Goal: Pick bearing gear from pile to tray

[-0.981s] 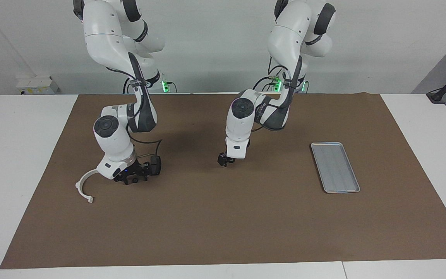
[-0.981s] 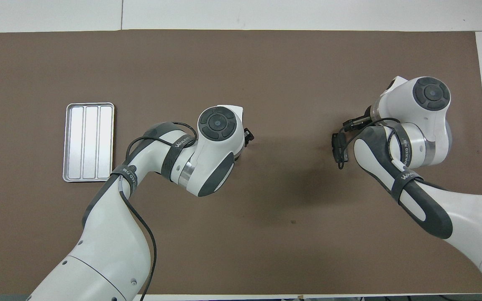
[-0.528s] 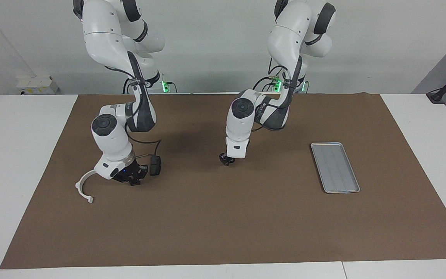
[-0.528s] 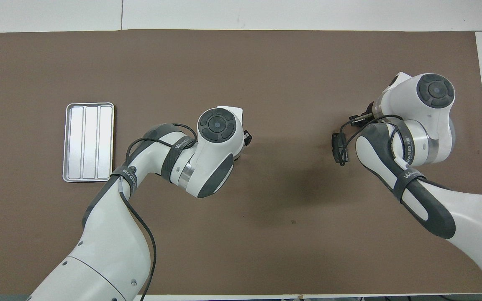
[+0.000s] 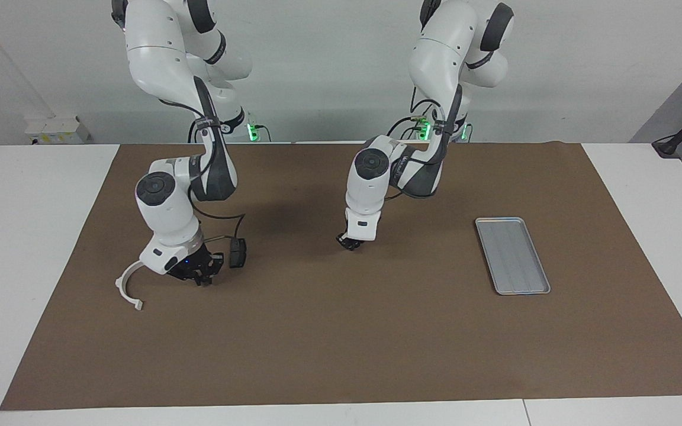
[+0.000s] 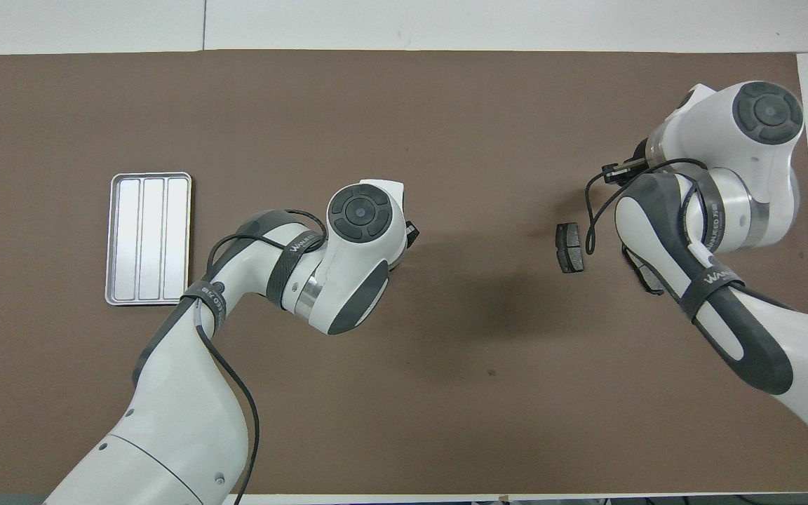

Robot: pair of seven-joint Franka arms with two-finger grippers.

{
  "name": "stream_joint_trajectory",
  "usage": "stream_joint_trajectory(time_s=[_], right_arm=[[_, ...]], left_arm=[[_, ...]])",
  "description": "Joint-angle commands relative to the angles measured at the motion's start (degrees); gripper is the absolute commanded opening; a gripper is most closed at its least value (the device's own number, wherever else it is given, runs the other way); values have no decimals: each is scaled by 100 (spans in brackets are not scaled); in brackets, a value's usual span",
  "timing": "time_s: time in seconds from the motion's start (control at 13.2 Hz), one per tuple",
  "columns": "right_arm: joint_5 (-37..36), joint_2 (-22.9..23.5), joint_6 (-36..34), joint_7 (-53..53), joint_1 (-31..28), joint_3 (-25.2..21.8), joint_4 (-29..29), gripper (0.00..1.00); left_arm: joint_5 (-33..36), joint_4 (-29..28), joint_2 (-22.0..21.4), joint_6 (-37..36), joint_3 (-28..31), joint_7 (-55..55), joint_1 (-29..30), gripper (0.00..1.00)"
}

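Note:
The pile lies toward the right arm's end of the mat: a white half-ring bracket [image 5: 127, 286], a dark grey plate [image 5: 237, 252] that also shows in the overhead view [image 6: 569, 247], and a second dark plate [image 6: 647, 275] half under the right forearm. No small round pieces show. My right gripper [image 5: 200, 278] is low over the mat between the bracket and the first plate. Its wrist hides only part of it from above. The silver tray [image 5: 512, 255] lies empty toward the left arm's end [image 6: 150, 238]. My left gripper [image 5: 350, 243] hangs just above the mat's middle.
The brown mat [image 5: 341, 343] covers most of the white table. A black cable loops from the right wrist down beside the first dark plate. Both arms' elbows stand over the part of the mat nearer to the robots.
The right wrist has swung toward its own end of the table, which uncovers the first dark plate in the overhead view. The left gripper has barely moved.

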Motion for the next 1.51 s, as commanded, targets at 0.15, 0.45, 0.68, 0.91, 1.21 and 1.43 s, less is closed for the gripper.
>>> stream_joint_trajectory(time_s=[0.15,0.45,0.68,0.91,1.21,1.43], right_arm=[[31,358,-1279,-154,-22,78,1430,0],[48,604,-1800,221,547,78,2082,0],[40,850,-2273,1696,1591,78,2888,0],[4,868,-2284,2874,2656,78,3023,0],[-275,1377,-1741,3922,3422,60,2971,0],[-338,1562,-1186,4257,3511,69,2813,0]], left_arm=[[49,-250,-672,-483,112,396,416,0],[40,-1093,-1666,-889,103,2012,1408,0],[40,-1341,-1782,-976,112,3549,2251,0],[40,-1429,-1808,-968,112,4922,3017,0],[40,-1981,-1957,-373,112,5917,3589,0],[40,-2273,-1958,77,112,6121,3696,0]])
